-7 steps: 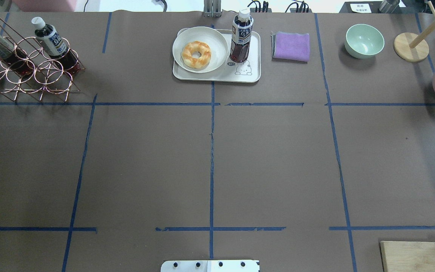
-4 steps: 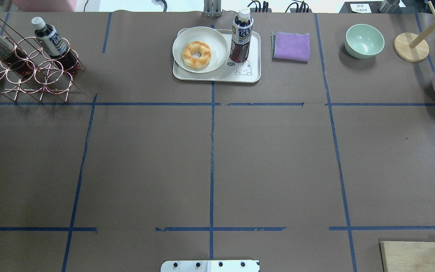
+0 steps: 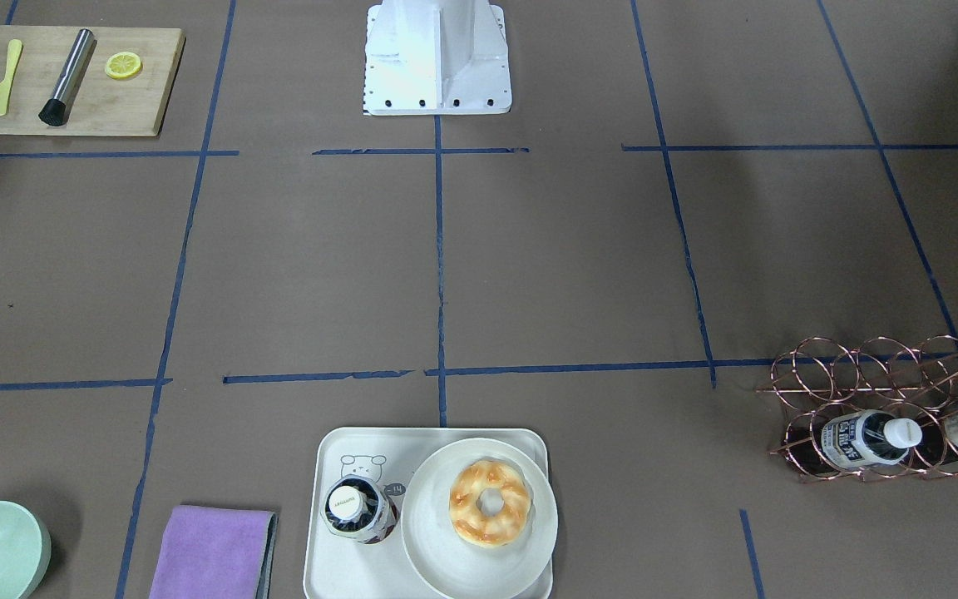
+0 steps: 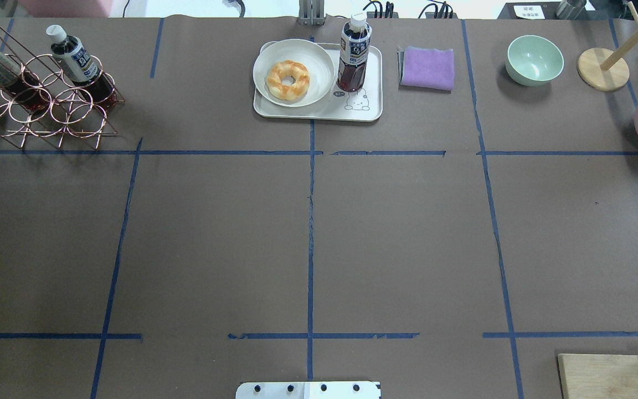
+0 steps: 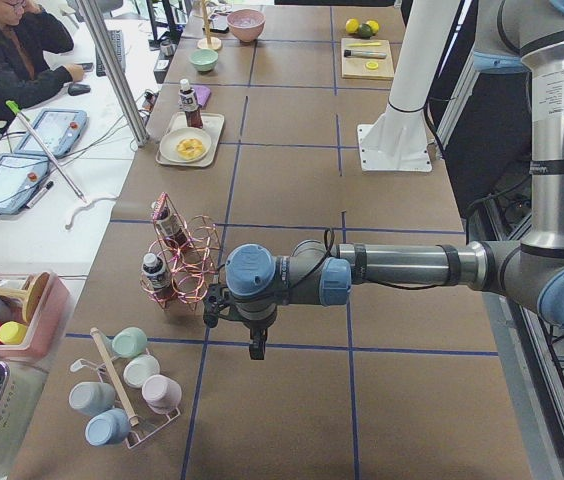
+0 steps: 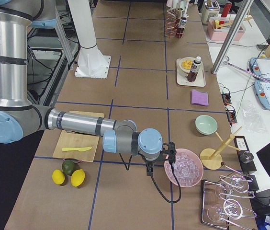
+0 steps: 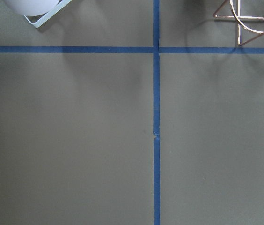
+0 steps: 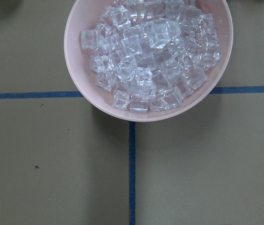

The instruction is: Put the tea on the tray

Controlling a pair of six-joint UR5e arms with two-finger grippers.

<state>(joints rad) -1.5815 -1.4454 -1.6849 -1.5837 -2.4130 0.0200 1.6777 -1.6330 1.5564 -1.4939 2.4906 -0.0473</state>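
Observation:
One tea (image 4: 353, 55) bottle with a white cap stands upright on the cream tray (image 4: 371, 112), right of the plate; the front view shows the tea (image 3: 354, 507) from above on the tray (image 3: 325, 466). Two more such bottles (image 4: 78, 61) lie in the copper wire rack (image 4: 42, 113) at the far left. My left gripper (image 5: 256, 352) hangs over bare table near the rack, open and empty. My right gripper (image 6: 149, 172) hangs beside the pink ice bowl, also open and empty. Both are far from the tea.
A white plate (image 4: 274, 52) with a doughnut (image 4: 287, 80) shares the tray. A purple cloth (image 4: 427, 67), a green bowl (image 4: 534, 60) and a wooden stand (image 4: 602, 69) line the far edge. The pink bowl (image 8: 136, 117) holds ice. A wooden board (image 3: 71, 108) lies near the base.

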